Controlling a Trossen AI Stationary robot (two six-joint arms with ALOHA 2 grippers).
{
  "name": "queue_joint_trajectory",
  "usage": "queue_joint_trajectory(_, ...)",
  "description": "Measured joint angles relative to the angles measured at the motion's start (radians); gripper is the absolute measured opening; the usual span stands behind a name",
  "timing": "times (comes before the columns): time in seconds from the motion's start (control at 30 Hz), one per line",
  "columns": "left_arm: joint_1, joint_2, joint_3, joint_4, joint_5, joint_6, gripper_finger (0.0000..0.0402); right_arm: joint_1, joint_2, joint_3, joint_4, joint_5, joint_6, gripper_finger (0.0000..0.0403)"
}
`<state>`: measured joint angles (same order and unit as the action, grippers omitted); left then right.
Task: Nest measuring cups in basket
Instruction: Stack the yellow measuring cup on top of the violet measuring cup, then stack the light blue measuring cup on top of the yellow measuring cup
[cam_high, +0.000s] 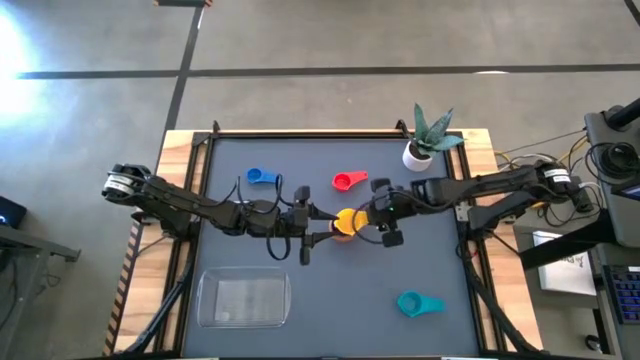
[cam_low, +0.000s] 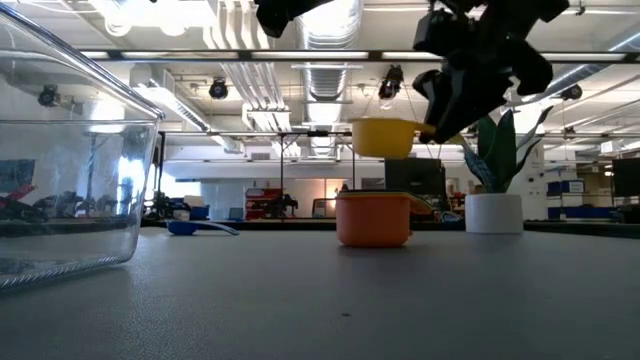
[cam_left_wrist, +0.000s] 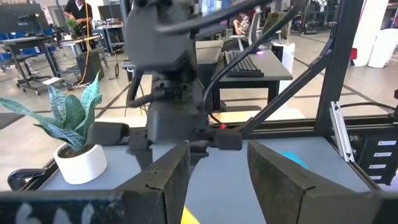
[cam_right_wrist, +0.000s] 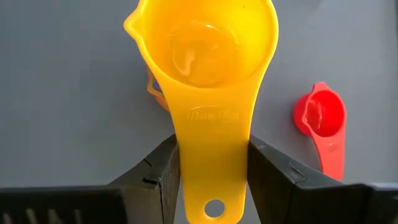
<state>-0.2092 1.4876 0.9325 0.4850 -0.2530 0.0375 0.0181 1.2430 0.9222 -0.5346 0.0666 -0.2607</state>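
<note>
1. The right gripper (cam_right_wrist: 211, 180) hangs over the middle of the table (cam_high: 330, 290), its fingers closed part-way on the flat handle of the yellow cup (cam_right_wrist: 208, 56). The cup is held level in the air.

2. The orange cup (cam_low: 373, 218) sits upright on the table directly below the yellow one; the low view shows a clear gap between them, so they are apart, not yet nested.

3. The left gripper (cam_high: 302, 218) is high above the table on the other side. Its fingers (cam_left_wrist: 168, 180) stand apart with nothing visibly between them in its wrist view. It does not touch the orange cup's handle.

4. The step in hand looks like stacking yellow into orange. The next move calls for a straight descent with the yellow bowl centred over the orange rim, then a release once it seats.

5. The other cups lie loose: the blue cup (cam_high: 262, 177) and the red cup (cam_high: 347, 181) towards the far side, the teal cup (cam_high: 417, 304) near the front right. I cannot find the purple and green ones.

6. The basket (cam_high: 244, 300) stands at the front left, well apart from the grippers, with no cup in it. Most of the task is still ahead.

7. A potted plant (cam_high: 428, 140) stands at the far right, near the right arm's path.
</note>
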Motion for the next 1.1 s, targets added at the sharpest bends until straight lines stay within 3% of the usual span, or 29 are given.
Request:
queue_joint_trajectory(0.17, 0.000, 0.000, 0.000, -0.006, 0.000, 0.005, 0.0145, -0.023, 0.045, 0.002, 0.028, -0.052, -0.031, 0.0144)
queue_joint_trajectory(0.67, 0.002, 0.000, 0.000, -0.015, 0.000, 0.006, 0.0145, -0.068, 0.168, 0.002, 0.073, -0.040, -0.079, 0.0181)
queue_joint_trajectory(0.93, 0.002, 0.000, 0.000, -0.030, 0.000, 0.005, 0.0145, -0.067, 0.101, 0.017, 0.023, -0.039, -0.039, 0.0225)
queue_joint_trajectory(1.03, 0.002, 0.000, 0.000, -0.041, 0.000, 0.003, 0.0145, -0.053, 0.038, 0.055, -0.103, -0.054, 0.060, 0.0242)
queue_joint_trajectory(1.1, 0.002, 0.000, 0.000, -0.041, 0.000, 0.003, 0.0145, -0.032, -0.010, 0.073, -0.171, -0.127, 0.176, 0.0248)
